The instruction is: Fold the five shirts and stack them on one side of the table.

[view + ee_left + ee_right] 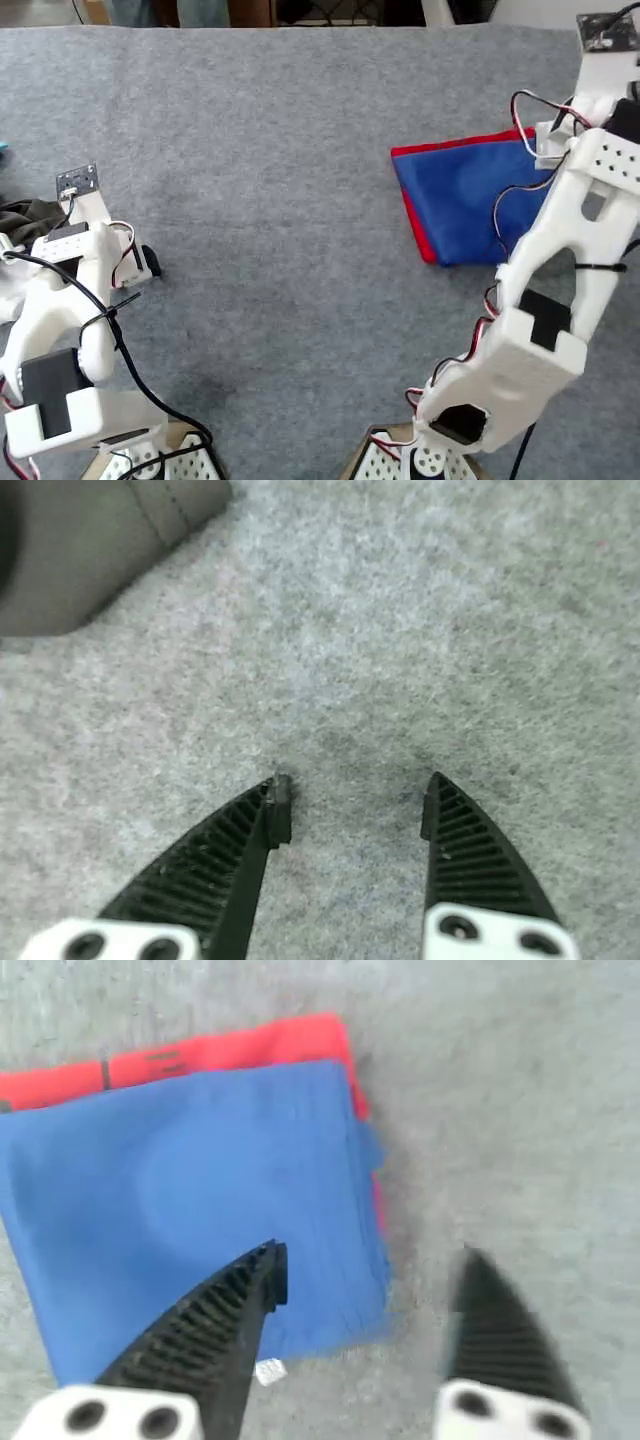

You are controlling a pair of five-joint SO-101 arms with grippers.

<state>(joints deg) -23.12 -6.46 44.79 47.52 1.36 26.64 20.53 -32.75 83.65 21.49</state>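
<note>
grey table: left pincer spread over it, right pincer spread (empty) at edge of blue shirt.

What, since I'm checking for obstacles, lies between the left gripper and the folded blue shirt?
Bare grey mat. In the high view, nothing lies on the stretch from the left gripper to the blue shirt.

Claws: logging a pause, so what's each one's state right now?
Left claw: open, empty.
Right claw: open, empty, over the edge of the folded blue shirt.
</note>
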